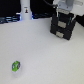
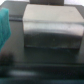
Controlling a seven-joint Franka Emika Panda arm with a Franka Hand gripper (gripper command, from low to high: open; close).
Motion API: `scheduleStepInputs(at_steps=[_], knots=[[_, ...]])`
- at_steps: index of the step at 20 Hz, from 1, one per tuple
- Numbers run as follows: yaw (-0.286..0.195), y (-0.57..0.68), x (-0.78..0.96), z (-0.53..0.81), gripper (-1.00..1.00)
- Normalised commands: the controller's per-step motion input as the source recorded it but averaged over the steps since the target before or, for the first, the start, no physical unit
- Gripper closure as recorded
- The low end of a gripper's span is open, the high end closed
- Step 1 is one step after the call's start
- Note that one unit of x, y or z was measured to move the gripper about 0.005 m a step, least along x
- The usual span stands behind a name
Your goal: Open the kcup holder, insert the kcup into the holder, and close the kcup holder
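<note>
So the kcup holder (image 1: 63, 26) is being seen as a black box with two stacked drawers, sitting on the white table (image 1: 45, 52) out around 1 o'clock in the exterior view. Both drawer fronts are looking flush, so nothing is being pulled out. The arm is being held right above it, with the gripper (image 1: 64, 13) hanging just over the top of the box; whether the claw is spread or clenched can't be told, it's all too blurry. The kcup (image 1: 16, 65), a tiny green pod, is being left way off at about 7 o'clock, well apart from the box. A white bottle-shaped thing (image 1: 25, 11) is standing at roughly 11 o'clock. In the wrist view, a blurry grey block is being shown up close.
</note>
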Motion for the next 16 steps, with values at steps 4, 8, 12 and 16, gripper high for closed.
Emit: scheduleStepInputs(at_steps=[4,8,12,16], knots=[[-0.026,0.03,-0.33,-0.38,-1.00],[-0.036,0.01,-0.24,-0.12,1.00],[-0.007,0.00,0.01,0.00,1.00],[-0.009,-0.02,0.01,0.00,1.00]])
